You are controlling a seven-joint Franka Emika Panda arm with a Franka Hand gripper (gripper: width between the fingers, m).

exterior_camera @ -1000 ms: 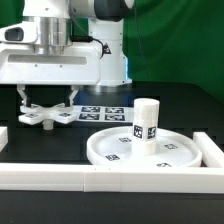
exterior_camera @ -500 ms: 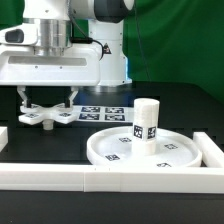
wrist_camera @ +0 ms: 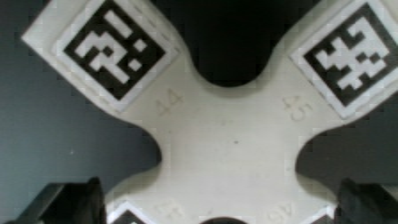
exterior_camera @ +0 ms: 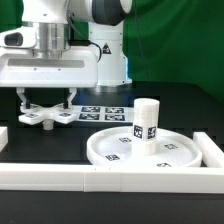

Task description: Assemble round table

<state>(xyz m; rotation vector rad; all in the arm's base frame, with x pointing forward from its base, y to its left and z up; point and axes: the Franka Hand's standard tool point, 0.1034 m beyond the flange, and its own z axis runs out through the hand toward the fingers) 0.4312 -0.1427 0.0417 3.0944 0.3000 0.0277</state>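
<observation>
Exterior view shows the robot's hand [exterior_camera: 47,102] hanging low over the cross-shaped foot [exterior_camera: 45,116], which stands on its short peg on the black tabletop [exterior_camera: 185,112] toward the exterior view's left. The hand's 2 fingers are spread wide apart, 1 on each side of the foot, and they do not look clamped on it. Wrist view shows the same foot [wrist_camera: 222,130] very close up, with 2 square tags on its arms. The dark fingers [wrist_camera: 71,198] sit just beside its narrow middle, and I cannot tell if they touch it. Toward the exterior view's right the big round disc [exterior_camera: 105,148] lies flat on the tabletop, and the short thick leg [exterior_camera: 147,120] stands upright in the middle of it. The marker board [exterior_camera: 105,110] lies farther back, between the foot and the disc. Long white bars [exterior_camera: 110,180] run along the front and side edges. I think the step now is grabbing the foot, since the leg looks set in the disc and the foot is the 1 loose part left. Next, the fingers need to squeeze shut on the foot's middle, evenly, so it does not tip. Then the foot has to go up, across to the leg, and down flat on the leg's top, lined up well. A crooked grip could let the foot slip or bump the leg.
</observation>
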